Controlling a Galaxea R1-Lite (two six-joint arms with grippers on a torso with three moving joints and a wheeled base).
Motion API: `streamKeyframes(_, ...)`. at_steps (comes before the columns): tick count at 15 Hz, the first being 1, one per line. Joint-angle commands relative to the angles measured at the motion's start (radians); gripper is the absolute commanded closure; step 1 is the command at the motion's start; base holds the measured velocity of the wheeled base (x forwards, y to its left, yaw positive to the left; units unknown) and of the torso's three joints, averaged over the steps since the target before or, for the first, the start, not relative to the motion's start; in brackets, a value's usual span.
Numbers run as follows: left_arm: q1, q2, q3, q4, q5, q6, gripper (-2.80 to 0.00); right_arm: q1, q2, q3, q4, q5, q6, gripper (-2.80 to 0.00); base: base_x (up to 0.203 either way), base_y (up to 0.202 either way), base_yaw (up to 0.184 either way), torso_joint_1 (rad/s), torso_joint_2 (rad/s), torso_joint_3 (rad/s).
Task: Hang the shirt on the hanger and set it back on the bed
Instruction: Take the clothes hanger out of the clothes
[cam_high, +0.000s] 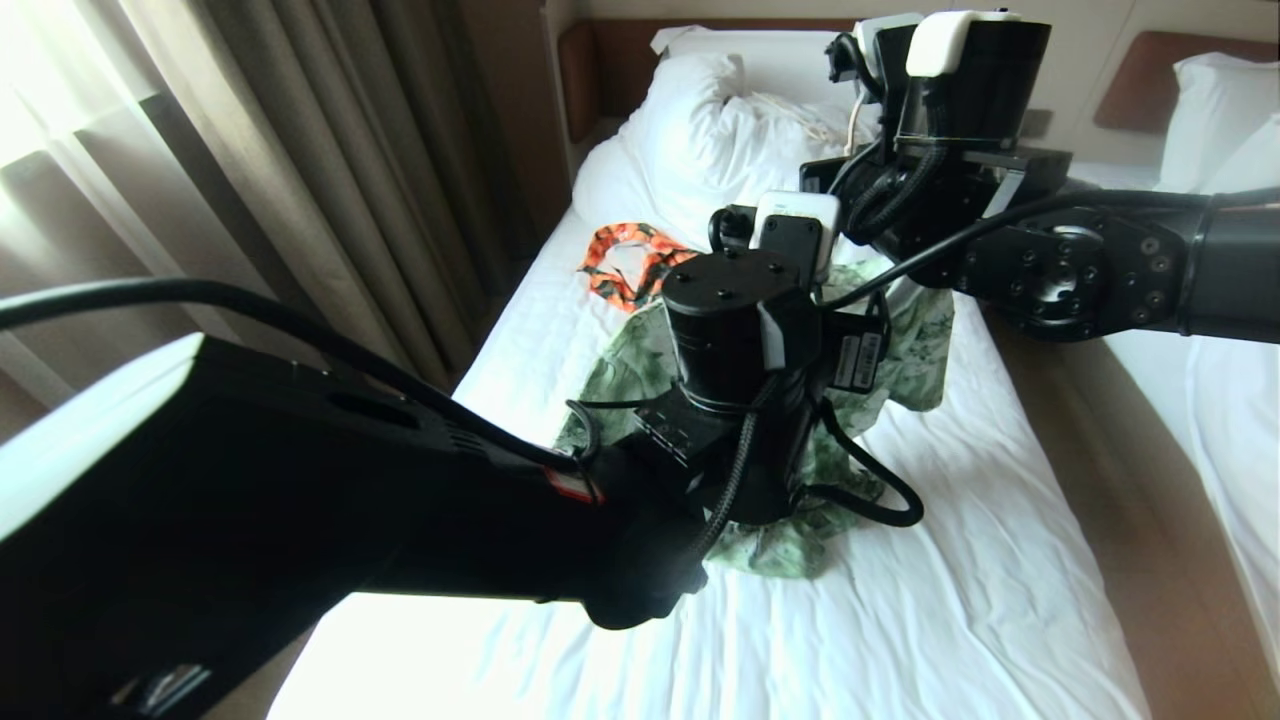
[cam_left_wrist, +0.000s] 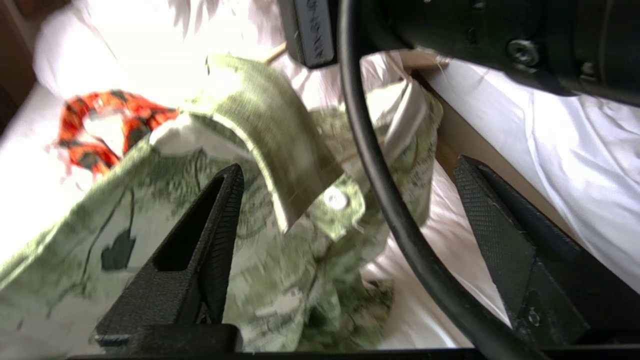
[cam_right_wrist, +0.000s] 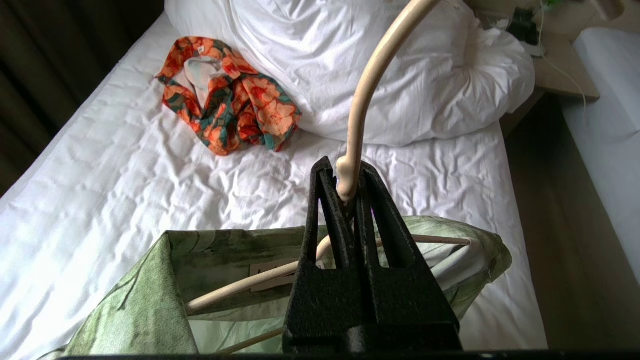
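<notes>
Hanger (cam_right_wrist: 360, 100) pinched at the neck by the right gripper (cam_right_wrist: 346, 192), jaws clamped tight on it, its bars inside the shirt (cam_right_wrist: 150, 295), which hangs above the bed (cam_high: 950, 600). Left gripper (cam_left_wrist: 350, 210) sits by the collar, jaws spread wide, holding nothing. Orange garment (cam_right_wrist: 230, 95) lies near the duvet (cam_right_wrist: 400, 70).

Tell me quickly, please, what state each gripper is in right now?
Left gripper: open, holding nothing, just above the shirt.
Right gripper: closed on the hanger at the base of its hook.
</notes>
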Motion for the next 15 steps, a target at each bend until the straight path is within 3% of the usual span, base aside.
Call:
streamKeyframes(1, 0.007, 0.080, 0.004, -0.138, 0.004, 0.077, -2.80, -0.010, -0.026, -0.018, 0.083, 0.001, 0.035, 0.00, 0.000, 0.000, 0.000, 0.000, 0.00, 0.000)
streamKeyframes(3, 0.012, 0.109, 0.008, -0.209, 0.005, 0.130, -2.80, -0.016, -0.033, -0.049, 0.140, 0.007, 0.054, 0.00, 0.000, 0.000, 0.000, 0.000, 0.00, 0.000)
streamKeyframes(10, 0.040, 0.129, -0.033, -0.211, 0.004, 0.134, -2.80, -0.018, -0.043, -0.052, 0.154, 0.013, 0.060, 0.00, 0.000, 0.000, 0.000, 0.000, 0.00, 0.000)
streamKeyframes(13, 0.067, 0.162, -0.084, -0.214, 0.002, 0.175, -2.80, -0.016, -0.051, -0.049, 0.155, 0.013, 0.060, 0.00, 0.000, 0.000, 0.000, 0.000, 0.00, 0.000)
streamKeyframes(14, 0.069, 0.165, -0.091, -0.215, 0.003, 0.178, 0.00, -0.016, -0.051, -0.049, 0.155, 0.013, 0.060, 0.00, 0.000, 0.000, 0.000, 0.000, 0.00, 0.000)
streamKeyframes(15, 0.069, 0.165, -0.091, -0.215, 0.004, 0.178, 0.00, -0.016, -0.051, -0.049, 0.155, 0.013, 0.060, 0.00, 0.000, 0.000, 0.000, 0.000, 0.00, 0.000)
